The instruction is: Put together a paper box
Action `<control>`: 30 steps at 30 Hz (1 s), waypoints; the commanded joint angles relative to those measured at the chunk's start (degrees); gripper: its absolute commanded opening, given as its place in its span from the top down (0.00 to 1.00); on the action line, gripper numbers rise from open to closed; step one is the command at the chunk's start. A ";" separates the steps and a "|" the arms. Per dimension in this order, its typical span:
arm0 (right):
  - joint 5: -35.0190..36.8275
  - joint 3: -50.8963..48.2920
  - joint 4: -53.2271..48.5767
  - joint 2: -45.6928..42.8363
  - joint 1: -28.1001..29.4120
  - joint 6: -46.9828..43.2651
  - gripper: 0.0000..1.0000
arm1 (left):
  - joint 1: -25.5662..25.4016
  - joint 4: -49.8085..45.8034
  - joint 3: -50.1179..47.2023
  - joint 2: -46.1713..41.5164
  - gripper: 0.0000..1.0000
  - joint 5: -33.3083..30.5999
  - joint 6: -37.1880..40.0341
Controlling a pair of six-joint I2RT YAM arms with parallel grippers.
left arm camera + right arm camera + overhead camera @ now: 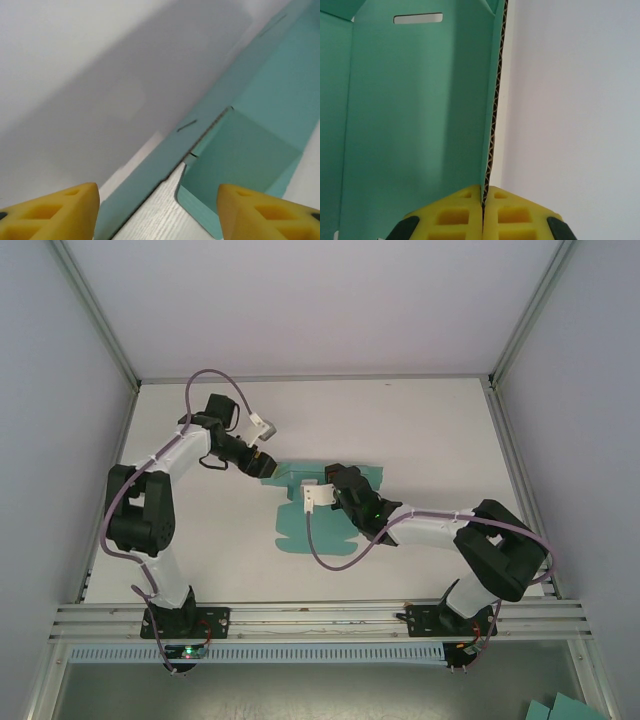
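"Teal card, then. Where did the paper box (pixel 312 530) lie?" asked Ines.

"Mid-table, between the two arms, on the white table (pixel 430 430). Much of it lay flat, and some panels were folded up."

"And the right gripper (pixel 483 190)?"

"Clamped hard on a card edge. From its wrist camera the corrugated edge ran straight down into the seam between the yellow fingers (pixel 455 215), with no gap on either side. The teal panel beside that edge had a narrow slot (pixel 417 18) near its far end. From above, this claw sat at the middle of the card's far part."

"The left gripper (pixel 268 468)?"

"At the card's far left corner, jaws standing well apart. Its wrist camera had one yellow pad (pixel 60 210) low on each side, with a long raised strip (pixel 165 150) and a folded flap (pixel 240 160) ahead between them. I could see neither pad touching card."

"Anything further out?"

"More teal sheets (pixel 565 708) lay beyond the table's near right corner."
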 commanded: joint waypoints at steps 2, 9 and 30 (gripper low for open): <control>0.97 1.16 -1.31 0.06 -0.60 1.25 1.00 | 0.34 -4.95 1.09 0.27 0.50 0.68 2.69; 1.32 1.47 -1.31 0.01 -0.62 2.99 1.00 | -2.14 -0.56 -0.71 -0.06 0.75 -6.33 -2.35; 12.32 2.51 8.52 7.07 5.85 11.89 1.00 | -20.29 19.45 -10.94 -12.31 1.00 -16.93 -40.33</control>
